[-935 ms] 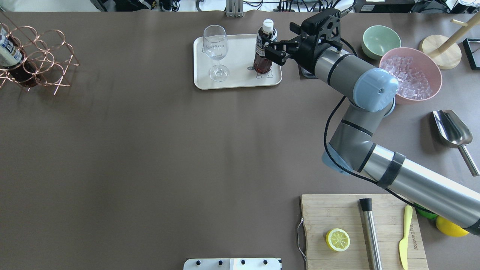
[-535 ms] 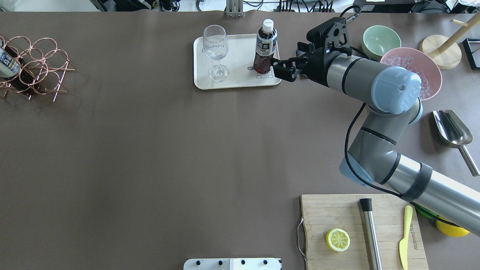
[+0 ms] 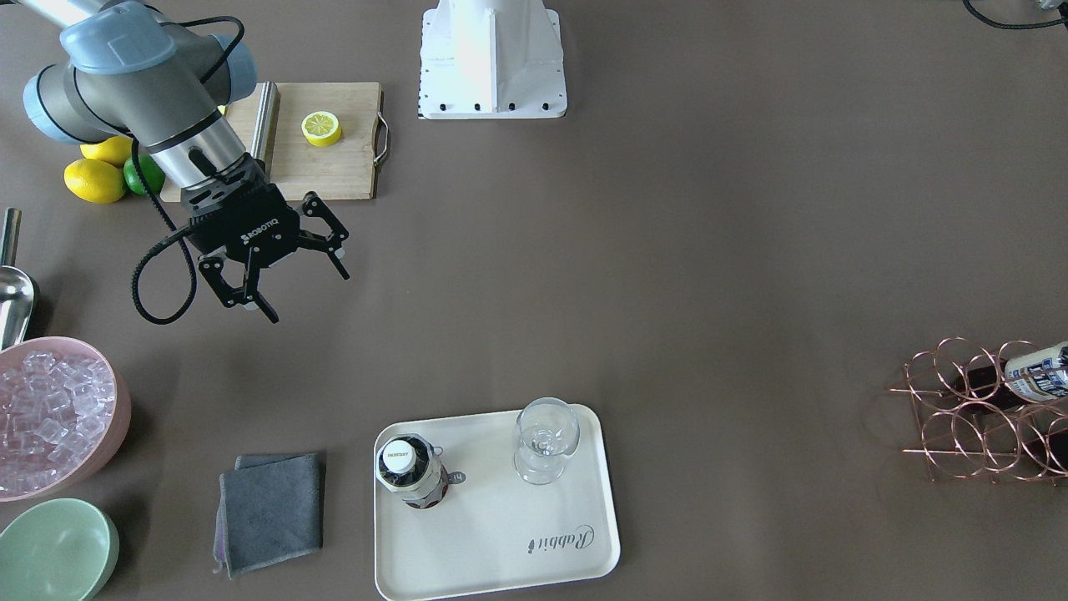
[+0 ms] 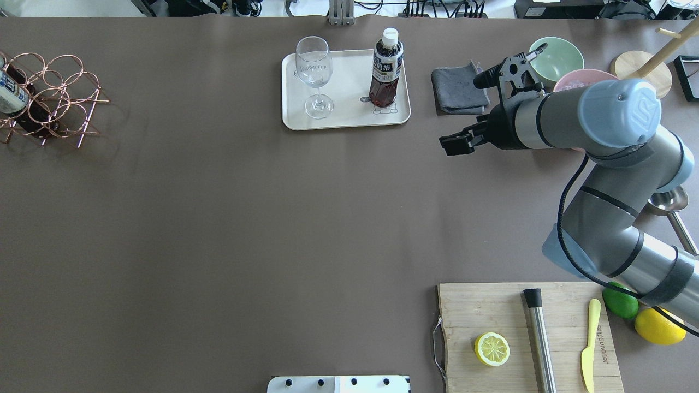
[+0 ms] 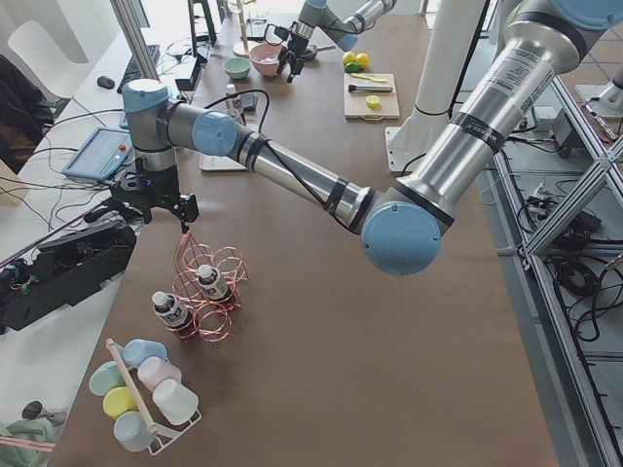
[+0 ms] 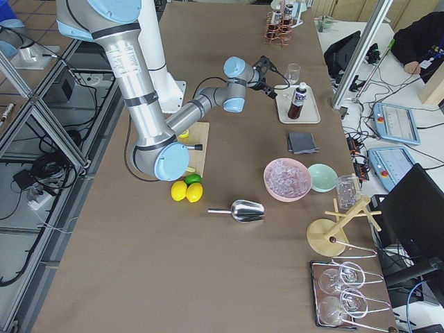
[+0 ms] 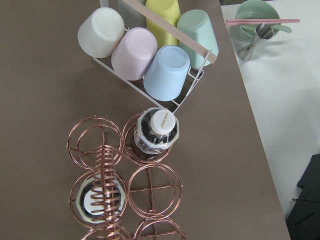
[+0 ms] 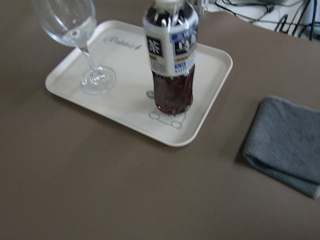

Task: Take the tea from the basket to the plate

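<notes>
Tea bottle (image 4: 386,68) stands upright on the plate (image 4: 349,82), with its long axis vertical, its white cap up and its base on the small bear drawing. In the overhead view it occupies the plate's 3 o'clock side. A wine glass (image 4: 314,71) stands at the 9 o'clock side, apart from it. The bottle label carries a large 茶 character on a dark panel, turned toward the right wrist camera; the smaller print cannot be read. The cap reads "SUNTORY" in the front-facing view. In that view the plate bears the script "Rabbit" near its 5 o'clock corner.

Right gripper (image 3: 302,288), marked "ROBOTIQ" on its body, hangs above bare table with its fingers spread wide and nothing between them. In the overhead view it lies at 4 o'clock from the plate, well apart from the bottle. A folded grey cloth (image 4: 460,90) lies at its 12 o'clock.

Basket (image 4: 54,93) sits toward the table's 10 o'clock in the overhead view. The left wrist camera looks down on it. A second bottle (image 7: 157,132), with "SUNTORY" on its cap, stands cap-up in a ring cell. A third bottle (image 7: 97,200) sits in the cell under the coiled handle. Left gripper (image 5: 154,199) hangs above that handle; its fingers are wide apart.
</notes>
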Motion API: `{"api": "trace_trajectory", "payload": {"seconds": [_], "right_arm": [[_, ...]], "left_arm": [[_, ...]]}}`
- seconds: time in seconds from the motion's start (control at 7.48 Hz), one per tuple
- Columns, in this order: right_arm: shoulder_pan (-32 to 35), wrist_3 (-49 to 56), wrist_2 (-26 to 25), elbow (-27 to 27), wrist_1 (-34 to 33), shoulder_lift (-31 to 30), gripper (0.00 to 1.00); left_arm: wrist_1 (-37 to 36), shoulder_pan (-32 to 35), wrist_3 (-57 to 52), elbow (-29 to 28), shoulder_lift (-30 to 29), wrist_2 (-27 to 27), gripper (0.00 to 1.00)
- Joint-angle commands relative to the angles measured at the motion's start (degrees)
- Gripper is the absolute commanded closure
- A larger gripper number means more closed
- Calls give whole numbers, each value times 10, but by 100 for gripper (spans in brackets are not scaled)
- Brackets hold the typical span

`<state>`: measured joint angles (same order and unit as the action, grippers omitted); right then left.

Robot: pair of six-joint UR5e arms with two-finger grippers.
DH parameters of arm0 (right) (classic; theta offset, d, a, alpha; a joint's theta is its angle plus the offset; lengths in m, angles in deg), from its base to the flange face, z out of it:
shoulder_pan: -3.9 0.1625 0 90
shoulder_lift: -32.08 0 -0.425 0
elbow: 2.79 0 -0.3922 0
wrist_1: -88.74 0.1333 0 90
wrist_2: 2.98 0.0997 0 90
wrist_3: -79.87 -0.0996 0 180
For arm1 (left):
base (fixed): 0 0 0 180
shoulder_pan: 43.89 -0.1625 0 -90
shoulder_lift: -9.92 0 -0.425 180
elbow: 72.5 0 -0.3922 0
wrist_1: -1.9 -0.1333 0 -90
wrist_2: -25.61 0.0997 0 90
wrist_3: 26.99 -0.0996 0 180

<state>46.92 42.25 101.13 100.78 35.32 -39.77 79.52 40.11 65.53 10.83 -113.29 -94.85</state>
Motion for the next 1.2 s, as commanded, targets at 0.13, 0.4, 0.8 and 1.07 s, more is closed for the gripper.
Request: {"api": "trace_trajectory", "payload": {"seconds": [0.13, 0.4, 0.8, 1.07], "right_arm": [[90, 85, 130, -1, -250, -71, 0], [185, 86, 248, -27, -383, -77, 0], [330, 236, 262, -65, -408, -160, 0], [407, 274, 268, -99, -404, -207, 0]], "left_arm": [[-19, 12, -100, 196, 158, -31, 2], [-100, 41, -224, 252, 182, -58, 2], [-147, 39, -425, 267, 240, -59, 2], [-120, 39, -582, 260, 312, -60, 2]]}}
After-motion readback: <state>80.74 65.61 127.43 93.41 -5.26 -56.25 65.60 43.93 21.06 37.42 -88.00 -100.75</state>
